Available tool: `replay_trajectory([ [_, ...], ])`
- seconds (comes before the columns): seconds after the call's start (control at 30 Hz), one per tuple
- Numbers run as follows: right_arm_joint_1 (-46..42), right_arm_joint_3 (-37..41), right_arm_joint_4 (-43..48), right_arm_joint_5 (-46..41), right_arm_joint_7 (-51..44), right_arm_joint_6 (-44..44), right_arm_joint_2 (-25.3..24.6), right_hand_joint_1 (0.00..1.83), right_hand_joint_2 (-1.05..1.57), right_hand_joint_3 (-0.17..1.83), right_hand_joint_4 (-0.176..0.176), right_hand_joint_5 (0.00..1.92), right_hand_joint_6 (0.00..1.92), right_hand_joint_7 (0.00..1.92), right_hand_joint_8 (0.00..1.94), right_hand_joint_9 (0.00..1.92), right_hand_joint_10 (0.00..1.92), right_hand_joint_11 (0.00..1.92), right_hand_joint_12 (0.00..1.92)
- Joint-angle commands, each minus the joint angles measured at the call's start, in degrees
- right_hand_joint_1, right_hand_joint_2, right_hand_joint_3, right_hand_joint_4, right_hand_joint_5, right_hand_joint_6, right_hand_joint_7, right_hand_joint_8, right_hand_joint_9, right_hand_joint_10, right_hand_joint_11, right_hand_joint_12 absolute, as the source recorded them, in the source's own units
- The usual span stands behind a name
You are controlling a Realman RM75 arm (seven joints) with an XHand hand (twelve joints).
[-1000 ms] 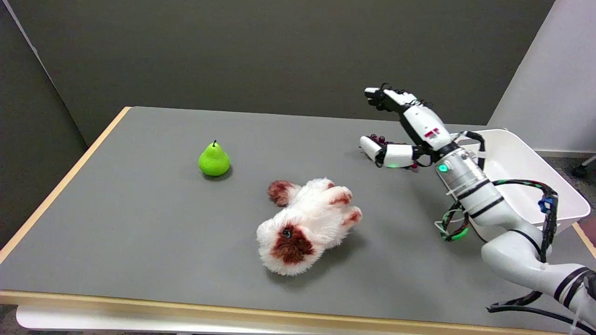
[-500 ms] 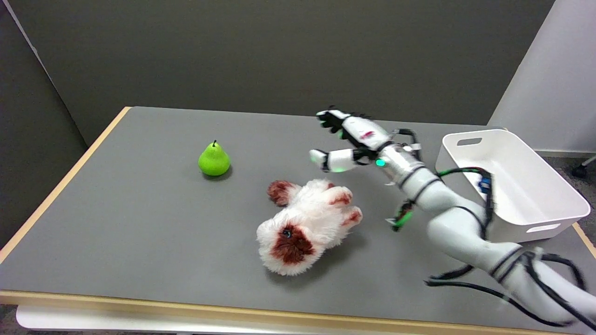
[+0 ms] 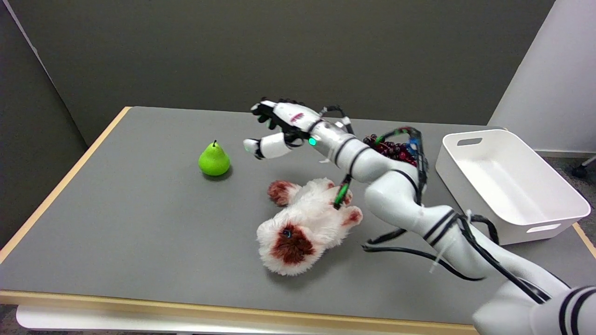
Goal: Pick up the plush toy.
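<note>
The fingers [image 3: 266,113] of the right hand [image 3: 279,128] are spread apart with nothing between them, the thumb hanging lower than the rest, all of it in the air above the desk [image 3: 139,223]. Just below the fingers and nearer the desk's front edge lies the plush toy [image 3: 305,225], white fur with reddish-brown patches, flat on the desk and apart from the hand; the forearm passes over its far end. Out past the fingertips, toward the desk's left side, a green pear [image 3: 213,159] stands upright, near the thumb but not touching it. Behind the wrist, back along the arm, a bunch of dark red grapes [image 3: 390,149] shows partly behind the arm's cables. Farther still that way, a white bin [image 3: 535,218] sits at the desk's right edge.
</note>
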State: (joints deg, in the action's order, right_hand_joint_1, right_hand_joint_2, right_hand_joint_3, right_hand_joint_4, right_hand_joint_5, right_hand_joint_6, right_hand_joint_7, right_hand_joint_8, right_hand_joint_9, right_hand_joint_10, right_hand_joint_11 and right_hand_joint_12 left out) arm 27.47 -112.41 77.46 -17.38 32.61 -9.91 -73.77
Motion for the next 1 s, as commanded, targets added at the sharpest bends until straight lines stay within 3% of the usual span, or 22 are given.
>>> replay_trajectory([
  [0.03, 4.5, -9.7, 19.3, 36.7, 15.7, -37.0, -5.1, 0.48, 0.69, 0.79, -0.172, 0.23, 0.50, 0.45, 0.68, 0.39, 1.21, 0.49, 1.77],
  [0.17, 0.2, -11.9, 22.6, 47.7, 19.4, -45.1, -4.5, 0.48, 0.68, 0.79, -0.165, 0.26, 0.54, 0.50, 0.73, 0.43, 1.23, 0.50, 1.77],
  [0.5, -6.0, -14.1, 25.6, 61.5, 20.4, -60.0, -4.0, 0.54, 0.65, 0.81, -0.158, 0.28, 0.57, 0.51, 0.76, 0.43, 1.23, 0.50, 1.78],
  [0.73, -5.9, -18.5, 25.2, 62.3, 21.9, -64.3, -4.9, 0.57, 0.64, 0.82, -0.152, 0.28, 0.56, 0.49, 0.74, 0.40, 1.21, 0.49, 1.77],
  [1.0, -5.6, -22.2, 23.2, 62.3, 26.2, -60.1, -7.3, 0.57, 0.63, 0.82, -0.156, 0.27, 0.55, 0.48, 0.76, 0.40, 1.21, 0.49, 1.78],
])
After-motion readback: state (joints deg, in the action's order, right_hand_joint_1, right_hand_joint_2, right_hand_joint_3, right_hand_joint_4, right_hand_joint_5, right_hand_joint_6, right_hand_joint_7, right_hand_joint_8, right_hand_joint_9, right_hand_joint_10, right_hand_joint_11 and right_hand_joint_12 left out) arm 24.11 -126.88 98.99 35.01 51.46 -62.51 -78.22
